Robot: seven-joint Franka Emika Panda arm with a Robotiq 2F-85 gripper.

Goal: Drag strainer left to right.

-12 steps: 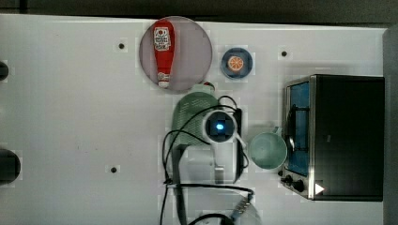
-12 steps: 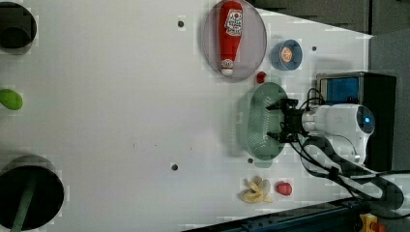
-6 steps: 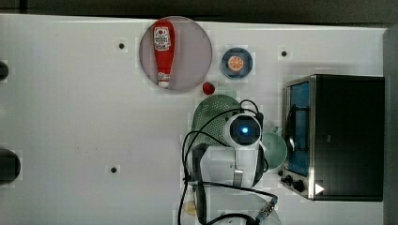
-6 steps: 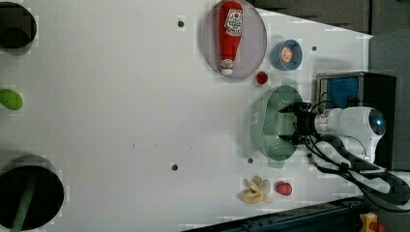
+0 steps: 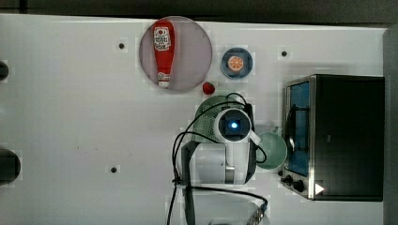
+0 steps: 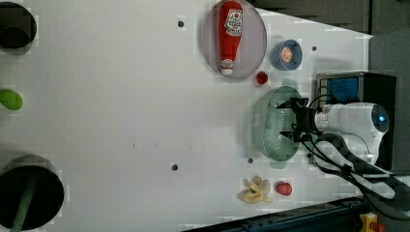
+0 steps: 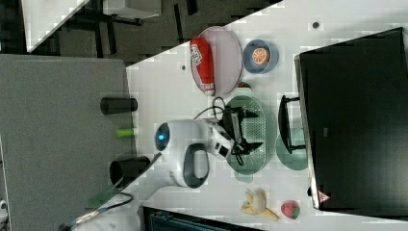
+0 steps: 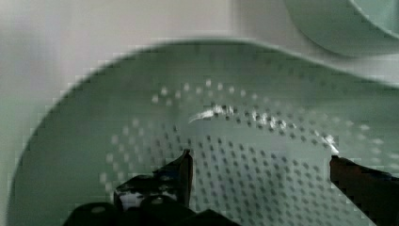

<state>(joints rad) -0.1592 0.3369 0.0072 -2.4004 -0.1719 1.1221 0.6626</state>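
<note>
I had the gripper (image 6: 294, 120) spread wide inside the strainer (image 6: 269, 126), right of centre in the left view, beside the cup (image 5: 274, 151) and toaster oven (image 5: 342, 136).

Top view: strainer (image 5: 202, 115) left of cup (image 5: 274, 151); oven (image 5: 345, 136) right; ketchup bottle (image 5: 162, 50) on plate (image 5: 195, 51).

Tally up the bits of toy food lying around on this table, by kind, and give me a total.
Ketchup bottle, lying on the plate: 1
Orange slice, in the blue bowl: 1
Small red pieces, one by the plate, one by the banana: 2
Peeled banana: 1
Green piece at the left view's left edge: 1
Total: 6
</note>
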